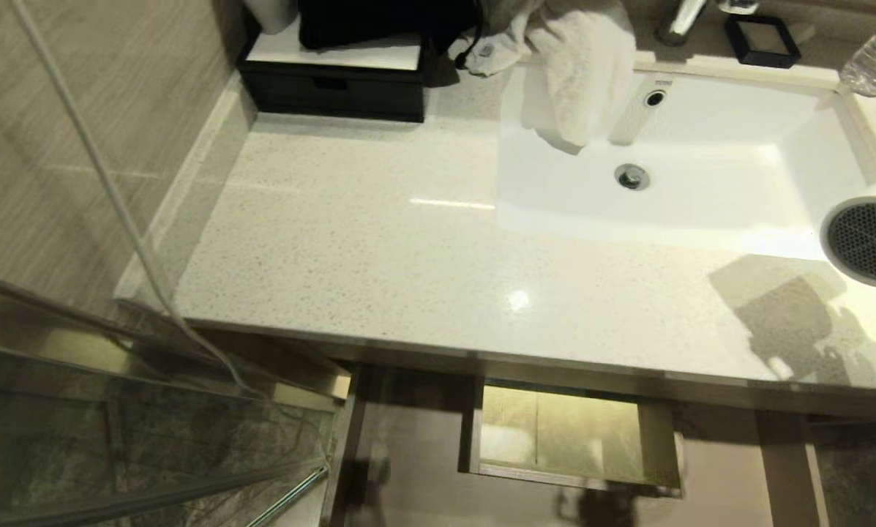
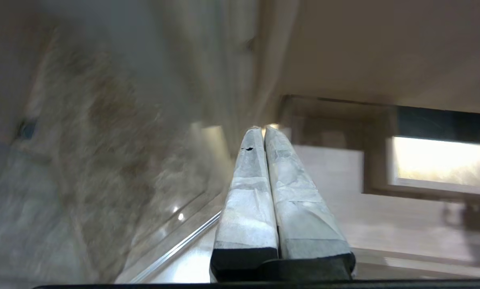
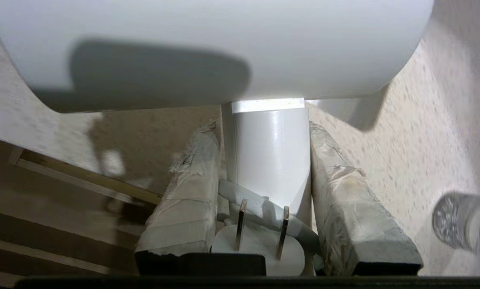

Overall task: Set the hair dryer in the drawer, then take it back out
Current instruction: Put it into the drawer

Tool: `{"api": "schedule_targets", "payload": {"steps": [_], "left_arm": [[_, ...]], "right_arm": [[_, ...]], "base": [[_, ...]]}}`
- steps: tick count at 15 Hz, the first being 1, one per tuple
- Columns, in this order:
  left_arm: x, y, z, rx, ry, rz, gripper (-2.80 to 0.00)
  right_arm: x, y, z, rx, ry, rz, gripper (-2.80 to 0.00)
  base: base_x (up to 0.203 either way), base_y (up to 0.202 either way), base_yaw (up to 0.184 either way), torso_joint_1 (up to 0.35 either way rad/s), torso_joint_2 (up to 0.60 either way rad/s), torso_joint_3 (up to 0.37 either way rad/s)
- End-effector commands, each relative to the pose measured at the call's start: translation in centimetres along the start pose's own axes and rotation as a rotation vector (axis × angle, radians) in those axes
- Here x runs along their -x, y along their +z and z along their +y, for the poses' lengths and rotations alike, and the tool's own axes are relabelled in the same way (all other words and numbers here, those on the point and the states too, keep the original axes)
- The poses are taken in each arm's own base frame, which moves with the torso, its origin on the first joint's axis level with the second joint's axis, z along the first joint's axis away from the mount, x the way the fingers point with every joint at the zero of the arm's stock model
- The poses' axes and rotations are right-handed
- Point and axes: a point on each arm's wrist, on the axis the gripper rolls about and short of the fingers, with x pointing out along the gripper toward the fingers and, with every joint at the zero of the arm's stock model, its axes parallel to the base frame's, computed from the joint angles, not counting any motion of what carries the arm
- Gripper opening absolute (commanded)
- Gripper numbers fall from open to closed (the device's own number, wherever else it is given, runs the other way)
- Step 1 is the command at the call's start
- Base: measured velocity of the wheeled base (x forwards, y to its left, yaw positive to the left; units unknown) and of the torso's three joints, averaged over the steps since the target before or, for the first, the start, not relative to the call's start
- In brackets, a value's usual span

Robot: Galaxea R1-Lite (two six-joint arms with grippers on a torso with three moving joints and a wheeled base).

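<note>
Both right pincer (image 3: 264, 132) fingers clamp the hair dryer (image 3: 207, 44) handle (barrel beyond).

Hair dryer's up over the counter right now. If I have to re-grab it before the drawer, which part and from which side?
Take the hair dryer by its handle, coming from the handle's free end, as the right gripper does now. The handle is narrow and straight enough to sit between the fingers; the barrel looks far too fat to span. Mind the plug lying between the fingers at the handle's end.
</note>
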Motion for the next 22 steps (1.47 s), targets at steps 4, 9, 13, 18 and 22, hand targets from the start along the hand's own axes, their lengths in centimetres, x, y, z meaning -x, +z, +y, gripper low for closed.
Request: {"api": "schedule_targets", "payload": {"steps": [4,9,13,18,22], "left_arm": [[0.00,0.00,0.00,0.000,0.000,0.000,-2.80],[0.00,0.00,0.00,0.000,0.000,0.000,-2.80],[0.01,0.04,0.00,0.000,0.000,-0.001,-2.80],[0.00,0.00,0.00,0.000,0.000,0.000,-2.80],[0.00,0.00,0.00,0.000,0.000,0.000,-2.80]], "right_arm": [[0.05,0.00,-0.01,0.003,-0.001,0.000,-2.80],[0.21,-0.06,0.00,0.001,-0.006,0.001,-2.80],[0.29,-0.37,0.12,0.002,-0.011,0.011,-2.80],[0.11,-0.81,0.33,0.003,-0.002,0.041,-2.80],[0.20,-0.96,0.34,0.003,-0.001,0.054,-2.80]], "base": [[0.001,0.008,-0.154,0.005,0.00,0.001],[0.000,0.000,-0.017,0.000,0.00,0.000],[0.000,0.000,0.000,0.000,0.00,0.000],[0.000,0.000,0.000,0.000,0.00,0.000],[0.000,0.000,0.000,0.000,0.00,0.000]]}}
